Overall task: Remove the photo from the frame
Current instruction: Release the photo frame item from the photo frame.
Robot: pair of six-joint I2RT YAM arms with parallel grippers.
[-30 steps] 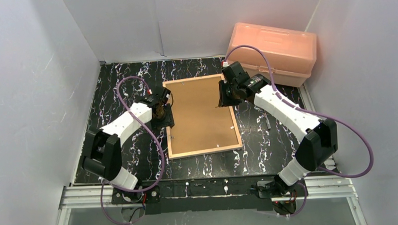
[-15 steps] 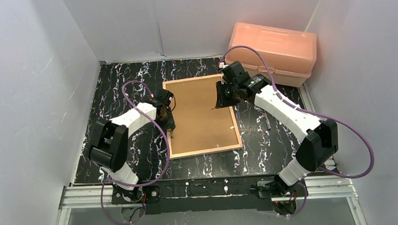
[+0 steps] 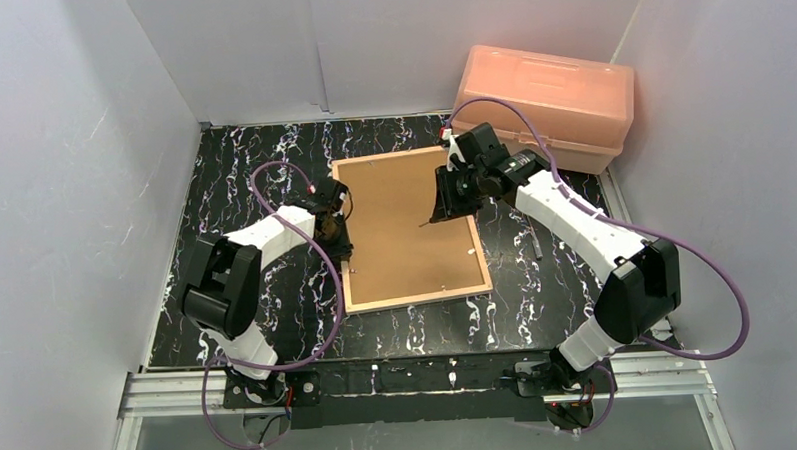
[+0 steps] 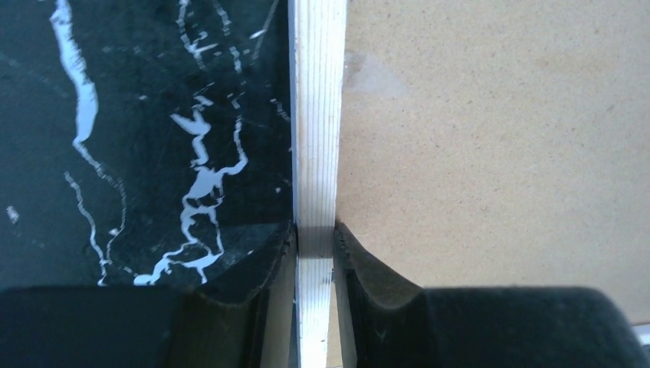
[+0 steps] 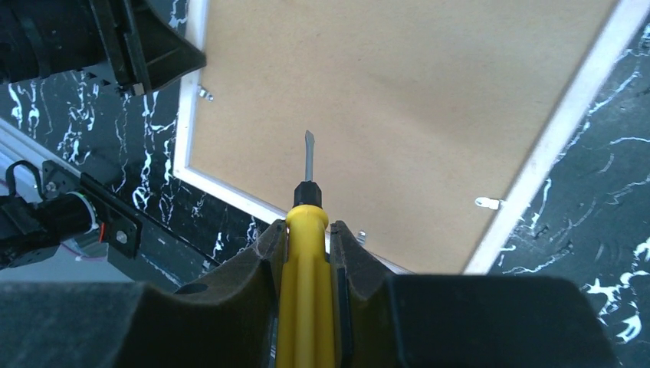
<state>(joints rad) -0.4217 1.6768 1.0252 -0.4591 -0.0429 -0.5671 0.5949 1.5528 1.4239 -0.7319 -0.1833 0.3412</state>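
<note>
Table: black marble-patterned surface, with both arms bolted at its near edge.
Frame: lies flat and face down in the middle of the table, its light wood rail towards the camera.
Backing board: plain brown sheet filling the back of the frame.
Photo: hidden under the backing board, so none of it can be seen.
Left gripper: at the frame's left rail near the front corner, one finger on each side, closed against the wood.
Metal tab: small silver clip on the frame's rail beside the board.
Right gripper: over the far right part of the board, clamped on a screwdriver.
Screwdriver: yellow handle, with a grey flat blade pointing out over the board; whether the tip touches it cannot be told.
Pink box: closed plastic case in the far right corner, apart from the frame.
</note>
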